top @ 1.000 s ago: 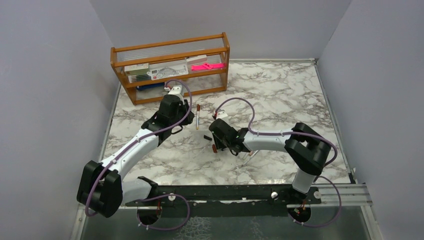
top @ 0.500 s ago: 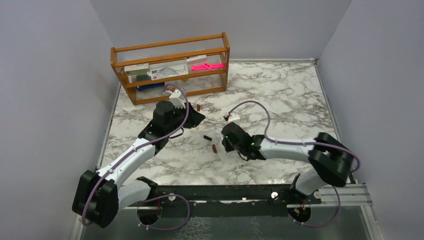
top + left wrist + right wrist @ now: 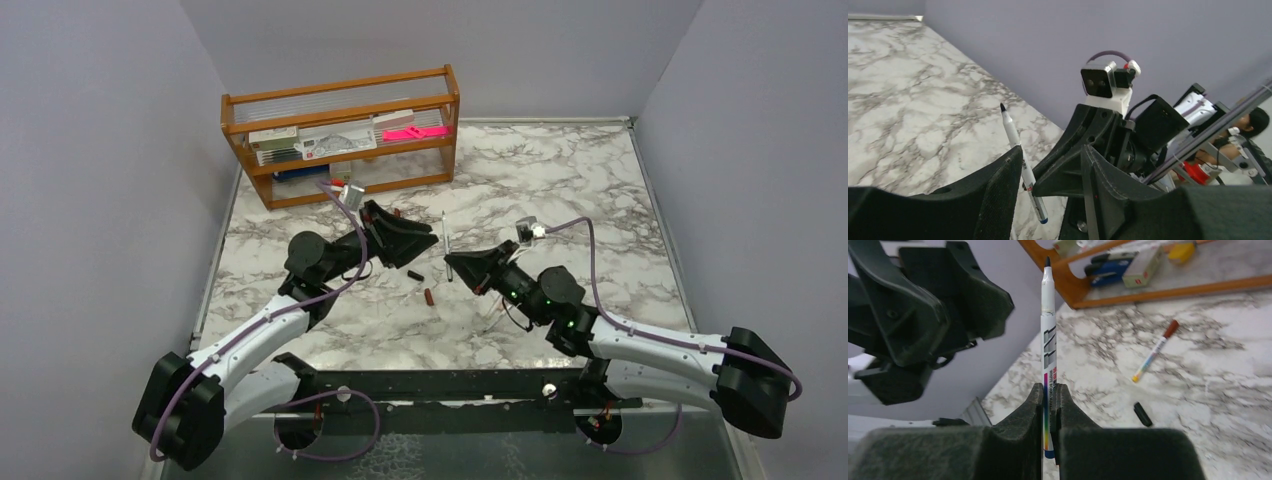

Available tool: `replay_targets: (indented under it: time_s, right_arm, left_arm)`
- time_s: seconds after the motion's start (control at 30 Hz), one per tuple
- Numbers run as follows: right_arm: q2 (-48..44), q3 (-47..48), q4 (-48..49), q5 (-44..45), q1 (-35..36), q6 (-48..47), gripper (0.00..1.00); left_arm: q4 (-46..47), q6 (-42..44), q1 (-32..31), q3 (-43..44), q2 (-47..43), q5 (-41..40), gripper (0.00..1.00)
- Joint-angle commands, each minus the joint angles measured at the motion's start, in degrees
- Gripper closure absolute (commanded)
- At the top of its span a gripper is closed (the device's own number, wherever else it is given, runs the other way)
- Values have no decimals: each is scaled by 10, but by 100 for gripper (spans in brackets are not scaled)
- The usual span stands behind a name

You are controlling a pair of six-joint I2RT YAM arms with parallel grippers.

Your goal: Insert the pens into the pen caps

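Just past held pen (image 3: 1048, 340): capped pen (image 3: 1153, 352), black cap (image 3: 1142, 414), rack (image 3: 1168, 292)

Wooden rack (image 3: 340, 112) stands on the marble table (image 3: 560, 180), at its far left, near the back wall (image 3: 450, 30).

Rack, upper shelf: white box (image 3: 272, 135) at the left end, flat boxed sets (image 3: 337, 142) in the middle, pink item (image 3: 415, 131) at the right end.

Rack, lower shelf: blue item (image 3: 298, 173) toward the left end. The right wrist view shows a small box (image 3: 1142, 267) just beside it and a yellow item (image 3: 1180, 251) further along.

Table top is white with grey veining. A black rail (image 3: 450, 385) runs along the table edge opposite the rack.
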Motion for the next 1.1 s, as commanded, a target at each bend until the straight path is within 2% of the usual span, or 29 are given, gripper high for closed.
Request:
replay_targets:
  time_s: [0.0,0.13,0.2,0.5,0.63,0.77,0.9,1.0,1.07]
  right_arm:
    - [-18,-6,127,-51,3,-10,98]
    - [-32,-8,153,-67,3,-14,98]
    - [-36,4,135,-72,3,-22,98]
    - [-24,12,130,-100,3,-27,98]
    - [-16,15,125,-108,3,-29,98]
    - [-8,11,125,-110,2,-27,98]
    - [-4,3,132,-111,2,-22,98]
    - [-6,-1,139,-110,2,-19,98]
    - [-7,1,137,-111,2,-22,98]
  left_arm:
    - [88,-17,-39,-2,4,15,51]
    - [103,-16,-68,-14,11,-16,50]
    - [110,-16,-76,-17,11,-27,50]
    - [117,-2,-95,-1,47,-36,49]
    - [131,-9,-99,2,64,-42,53]
    - [144,-12,-102,7,72,-46,69]
    - [147,-10,-102,11,69,-49,81]
    - [147,-13,-103,14,70,-39,100]
    - [147,-13,-103,13,71,-35,100]
